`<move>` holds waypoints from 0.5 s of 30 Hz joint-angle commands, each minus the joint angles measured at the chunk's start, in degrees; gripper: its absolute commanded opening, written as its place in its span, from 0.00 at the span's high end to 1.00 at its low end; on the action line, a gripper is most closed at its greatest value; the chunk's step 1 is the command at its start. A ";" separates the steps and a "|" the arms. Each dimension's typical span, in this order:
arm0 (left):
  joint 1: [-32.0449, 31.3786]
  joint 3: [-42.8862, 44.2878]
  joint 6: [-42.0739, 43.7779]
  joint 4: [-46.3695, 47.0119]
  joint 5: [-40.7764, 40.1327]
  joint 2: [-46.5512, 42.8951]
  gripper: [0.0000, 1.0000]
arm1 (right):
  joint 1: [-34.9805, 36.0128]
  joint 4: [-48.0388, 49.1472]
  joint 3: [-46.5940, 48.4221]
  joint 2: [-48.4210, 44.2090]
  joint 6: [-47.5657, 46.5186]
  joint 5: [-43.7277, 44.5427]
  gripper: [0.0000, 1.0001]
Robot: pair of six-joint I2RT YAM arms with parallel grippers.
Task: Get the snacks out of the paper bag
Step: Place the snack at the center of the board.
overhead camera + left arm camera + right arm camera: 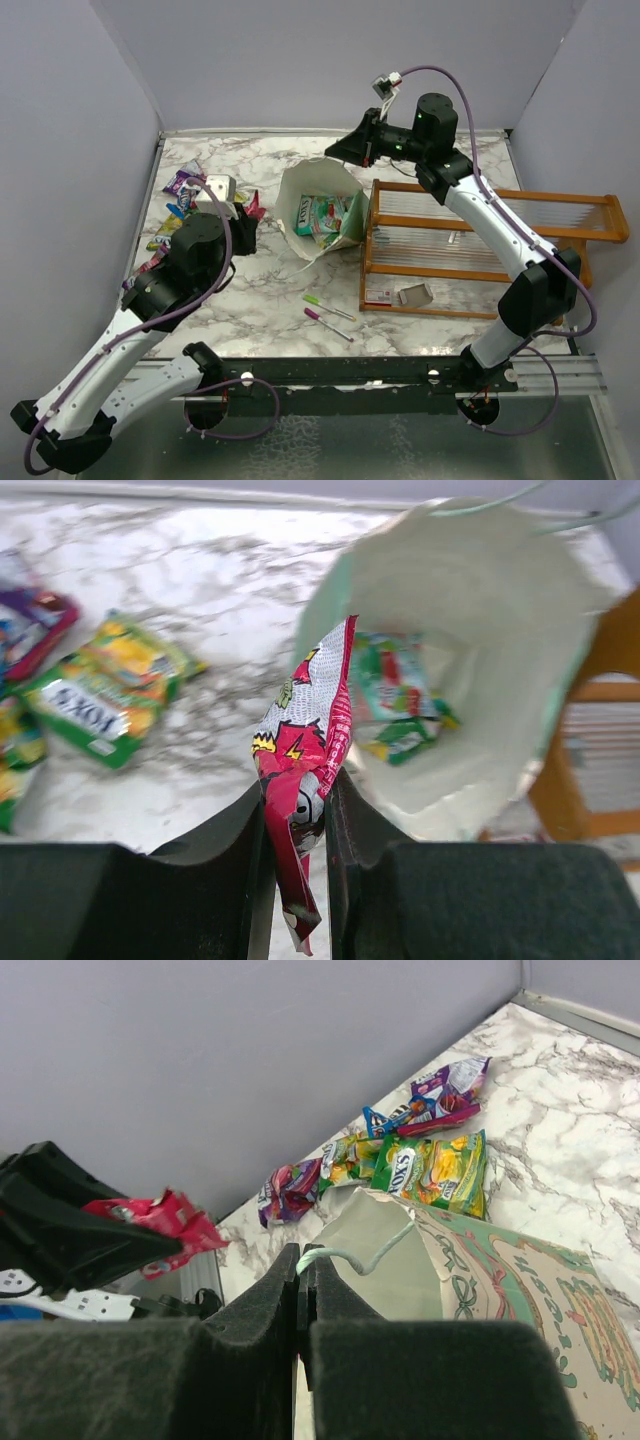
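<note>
Left end effector (297,810): pinched narrow on a red packet (300,745), and what a grip it was. The packet stood upright between the fingers, just left of the bag's mouth.
Right end effector (300,1260): closed tight on the string handle (372,1256) at the bag's far rim.
Paper bag (300,205): sat mid-bench, mint-green pattern outside and cream inside, its mouth gaping toward the left arm.
Inside the bag: a green packet (395,695) with red and white print lay against the bottom. Whether more sat beneath it, could not tell.
Pile (180,195): snacks lay loose at the bench's far left, among them a green-and-yellow packet (95,695), a purple packet (290,1188) and a blue-and-purple packet (435,1100), all touching or overlapping.
Orange wooden rack (480,195): stood just right of the bag, with a small grey box (415,294) and a flat red-and-white card (380,296) on its near floor.
Pens: a green pen (328,307) and a pink pen (327,324) lay side by side, nearer the arms than the bag.
Bench (260,290): white marble with grey veins.
Room: plain pale grey walls (260,60) stood on three sides.
</note>
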 commanded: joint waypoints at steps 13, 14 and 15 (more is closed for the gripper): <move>26.70 -7.33 5.24 0.29 -10.43 16.65 1.00 | -0.03 1.93 3.63 1.89 -0.61 0.55 0.99; 27.86 -7.58 5.13 0.52 -10.33 18.49 1.00 | -0.03 2.12 4.20 2.47 -0.56 0.56 0.99; 28.69 -7.81 4.71 0.64 -10.44 20.21 1.00 | -0.03 2.42 5.03 3.06 -0.41 0.61 0.99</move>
